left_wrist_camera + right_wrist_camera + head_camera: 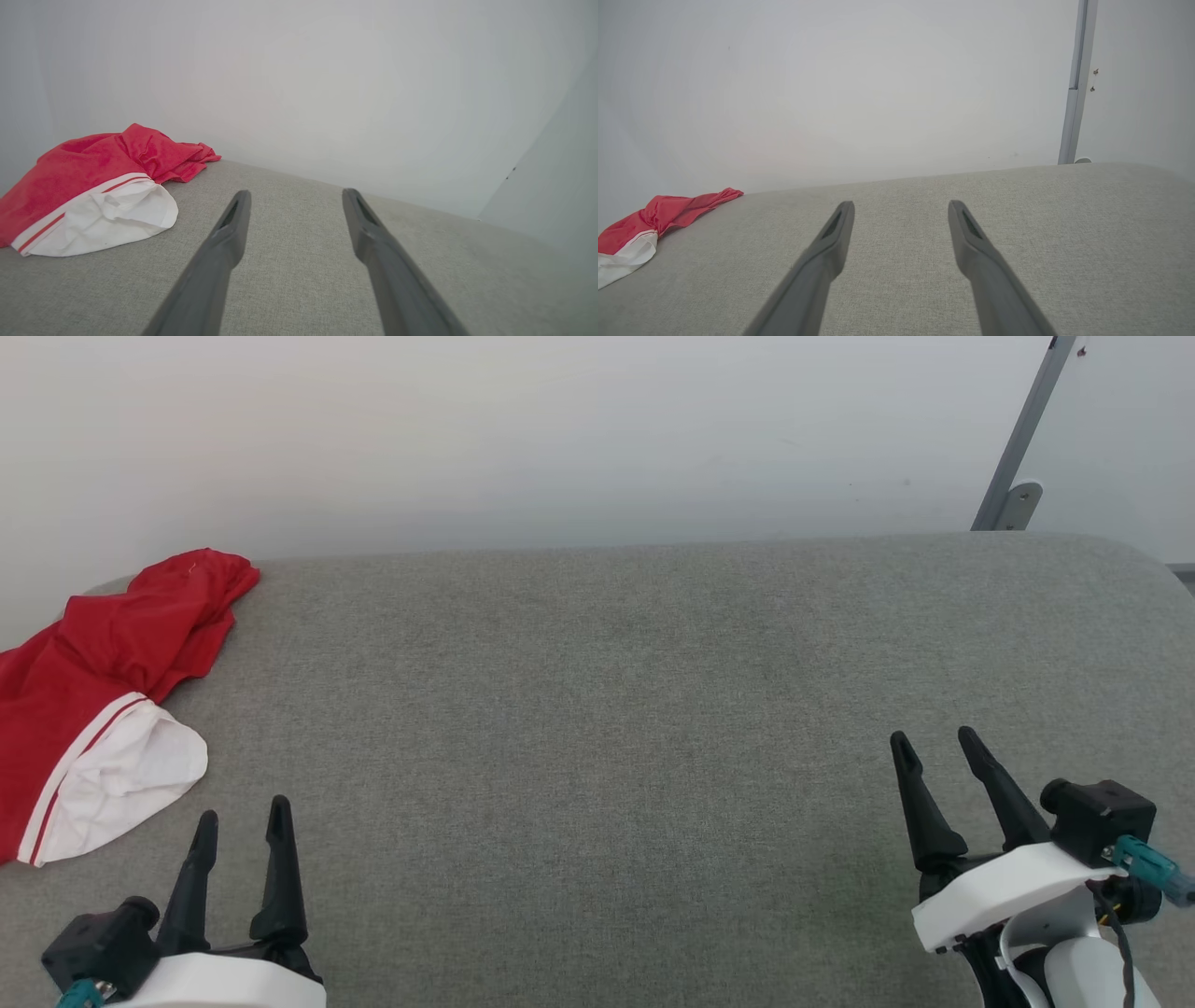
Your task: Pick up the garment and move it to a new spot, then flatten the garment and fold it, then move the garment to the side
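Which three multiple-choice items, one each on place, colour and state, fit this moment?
1. Where does the garment lie on the grey padded surface?
A. at its left edge
B. in the centre
C. at its right corner

2. What colour is the garment's visible sleeve?
A. blue
B. white
C. black

3. How do both arms' jaws stand?
A. shut on cloth
B. one shut, one open
C. open, holding nothing

Key:
1 A: the head view shows it bunched at the surface's left edge.
2 B: a white sleeve edged with a thin red stripe lies nearest the robot.
3 C: both pairs stand spread over bare surface, apart from the cloth.
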`<state>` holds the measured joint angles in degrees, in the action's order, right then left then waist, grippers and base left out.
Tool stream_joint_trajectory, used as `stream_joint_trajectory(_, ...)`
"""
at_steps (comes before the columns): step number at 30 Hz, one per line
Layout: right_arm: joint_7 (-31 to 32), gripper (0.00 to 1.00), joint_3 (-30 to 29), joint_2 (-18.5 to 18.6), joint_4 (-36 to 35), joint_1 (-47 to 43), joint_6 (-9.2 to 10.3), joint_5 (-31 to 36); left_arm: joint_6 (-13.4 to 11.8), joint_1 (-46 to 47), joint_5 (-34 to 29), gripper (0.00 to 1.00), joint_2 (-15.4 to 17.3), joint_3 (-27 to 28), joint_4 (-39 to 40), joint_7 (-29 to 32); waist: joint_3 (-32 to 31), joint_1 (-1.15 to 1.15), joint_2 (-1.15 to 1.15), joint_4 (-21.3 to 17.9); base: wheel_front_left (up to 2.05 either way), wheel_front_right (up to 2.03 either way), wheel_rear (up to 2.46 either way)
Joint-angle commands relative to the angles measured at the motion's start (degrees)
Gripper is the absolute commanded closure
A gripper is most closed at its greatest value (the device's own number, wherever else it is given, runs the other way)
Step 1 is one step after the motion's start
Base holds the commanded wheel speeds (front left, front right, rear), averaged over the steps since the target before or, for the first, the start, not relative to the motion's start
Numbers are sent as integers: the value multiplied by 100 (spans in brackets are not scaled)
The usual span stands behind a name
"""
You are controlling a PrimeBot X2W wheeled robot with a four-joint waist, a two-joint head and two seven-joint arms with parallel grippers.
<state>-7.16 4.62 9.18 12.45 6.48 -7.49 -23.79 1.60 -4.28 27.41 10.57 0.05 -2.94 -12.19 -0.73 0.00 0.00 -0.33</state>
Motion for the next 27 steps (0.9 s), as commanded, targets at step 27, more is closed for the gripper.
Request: stream_joint_trajectory(27, -290, 0, 26, 85, -111, 65, 0, 1125, 86, -194, -913, 0, 97, -11, 161, -315, -20, 0, 0, -11, 0, 0, 0)
